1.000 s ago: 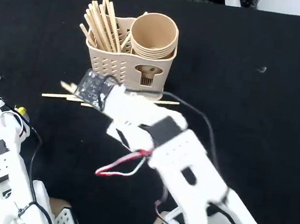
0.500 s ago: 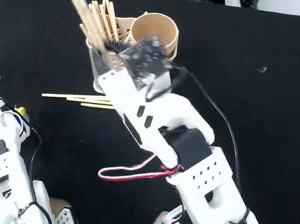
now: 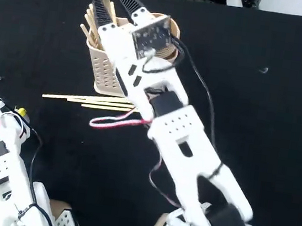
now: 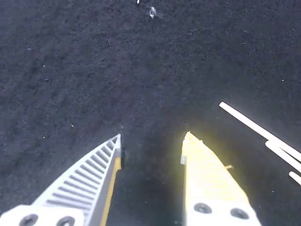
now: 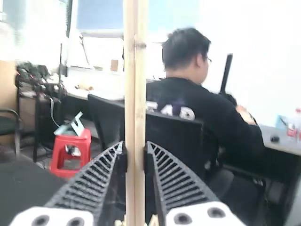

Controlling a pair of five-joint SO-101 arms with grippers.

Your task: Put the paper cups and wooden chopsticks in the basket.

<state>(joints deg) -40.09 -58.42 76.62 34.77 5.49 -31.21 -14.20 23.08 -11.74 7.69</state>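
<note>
Now the right pincer [image 5: 135, 148] pinches a pair of pale wooden chopsticks [image 5: 134, 84], which stand upright between its black ribbed fingers. At the pincer's base, partly covered by it, sits the beige perforated plastic basket [image 3: 105, 73]. The basket holds more wooden sticks [image 3: 92, 24] beside stacked tan paper cups [image 3: 172, 46]. The left pincer [image 4: 153, 139] is spread over the black surface [image 4: 70, 70], and loose chopsticks [image 4: 256, 132] lie on that surface just beyond its yellow finger.

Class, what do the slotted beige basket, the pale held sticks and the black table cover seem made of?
Slotted beige basket: likely matte moulded plastic, even slots. Pale held sticks: bare wood, dull and unvarnished. Black table cover: probably felt-like cloth, fuzzy, linty.
</note>
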